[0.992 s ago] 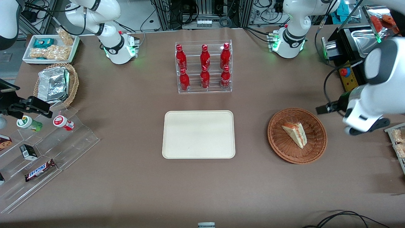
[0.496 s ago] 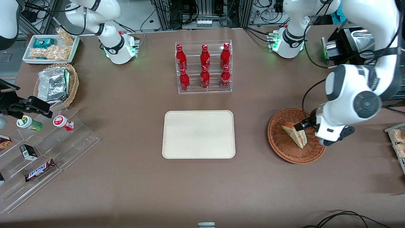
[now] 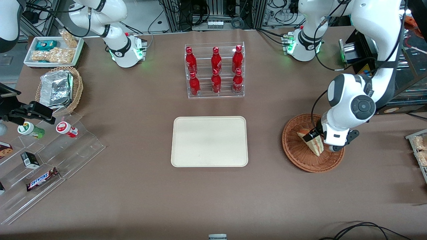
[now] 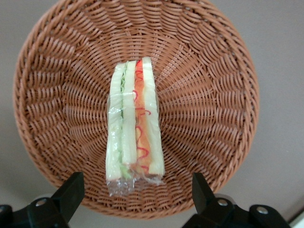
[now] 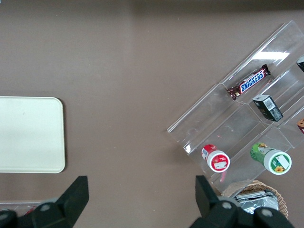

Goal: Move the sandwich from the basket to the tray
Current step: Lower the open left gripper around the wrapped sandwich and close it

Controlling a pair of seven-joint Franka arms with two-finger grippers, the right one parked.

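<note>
The sandwich (image 3: 313, 144) (image 4: 135, 121), a plastic-wrapped wedge of pale bread with red and green filling, lies in the round reddish-brown wicker basket (image 3: 299, 154) (image 4: 216, 90). My gripper (image 3: 316, 135) (image 4: 137, 199) hangs open just above the basket, over the sandwich's wide end. Its two black fingers (image 4: 71, 192) stand far apart on either side of that end without touching it. The cream tray (image 3: 209, 141) (image 5: 28, 135) lies flat and bare at the table's middle, beside the basket toward the parked arm's end.
An acrylic rack of red bottles (image 3: 215, 71) stands farther from the front camera than the tray. Toward the parked arm's end are a stepped acrylic shelf with snacks (image 3: 43, 160), a tan basket with foil packets (image 3: 60, 88) and a white tray of snack bags (image 3: 53, 50).
My arm has swung in from the working arm's end of the table and come down over the basket. The sandwich has stayed where it was.
</note>
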